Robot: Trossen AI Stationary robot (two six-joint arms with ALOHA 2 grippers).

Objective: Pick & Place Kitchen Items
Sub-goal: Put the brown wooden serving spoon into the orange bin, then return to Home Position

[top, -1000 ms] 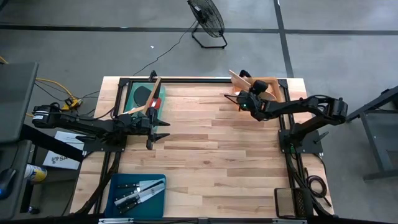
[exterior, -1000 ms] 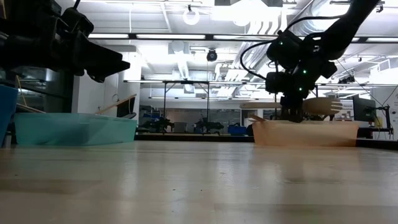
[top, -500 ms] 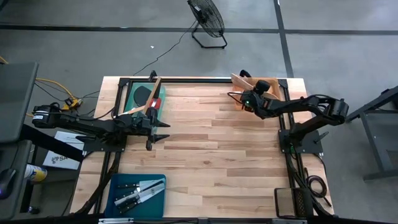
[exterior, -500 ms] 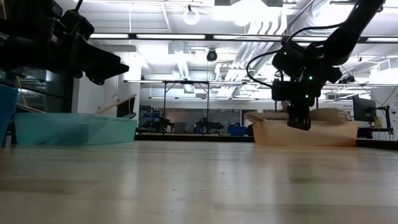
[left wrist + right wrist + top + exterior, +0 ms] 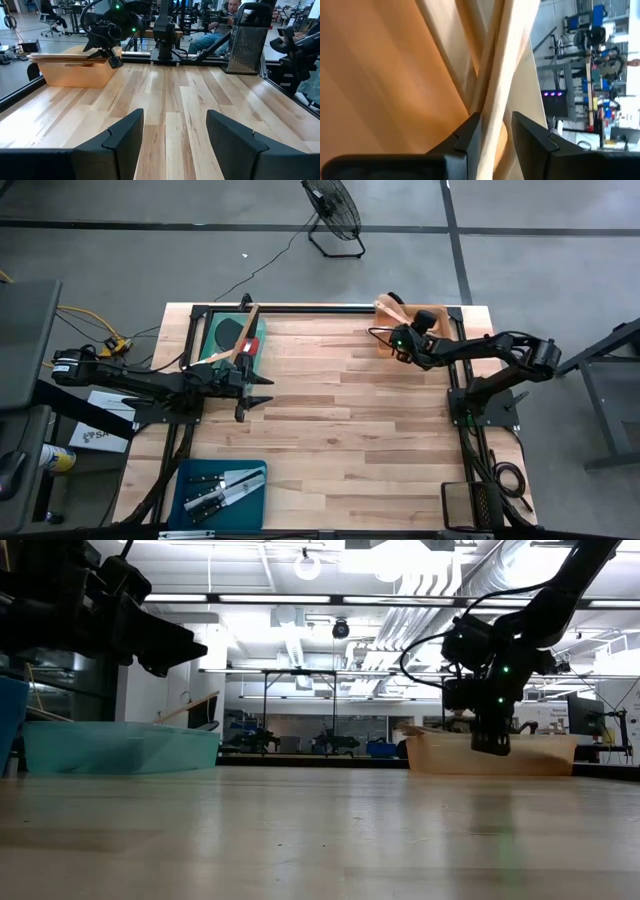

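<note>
An orange tray (image 5: 438, 313) with pale wooden utensils stands at the table's far right; it also shows in the low view (image 5: 540, 755) and the left wrist view (image 5: 75, 75). My right gripper (image 5: 393, 340) hangs over the tray's left part, part open around a pale wooden utensil (image 5: 495, 75). In the low view my right gripper (image 5: 490, 747) reaches down in front of the tray wall. My left gripper (image 5: 265, 387) waits open and empty over the table's left middle; its fingers stand wide apart in the left wrist view (image 5: 172, 140). My right gripper has the wooden utensil's long flat handle (image 5: 492, 107) between its two parted fingers. The fingers point down from above and lie across the handle. The utensil lies about level at the tray's top (image 5: 425, 729), and one end sticks out past the tray's far left corner (image 5: 388, 308).
A teal tray (image 5: 225, 340) at the far left holds a wooden turner and dark and red spatulas. A blue tray (image 5: 220, 488) at the near left holds knives. A steel grater (image 5: 247, 40) stands on the table's near right part. Bare wood lies between the arms.
My right gripper has gone a little to the right and toward the table's near side, and down, over the orange tray, and has opened a little around the wooden utensil. The utensil has come down with it from above the tray to the level of the tray's top.
</note>
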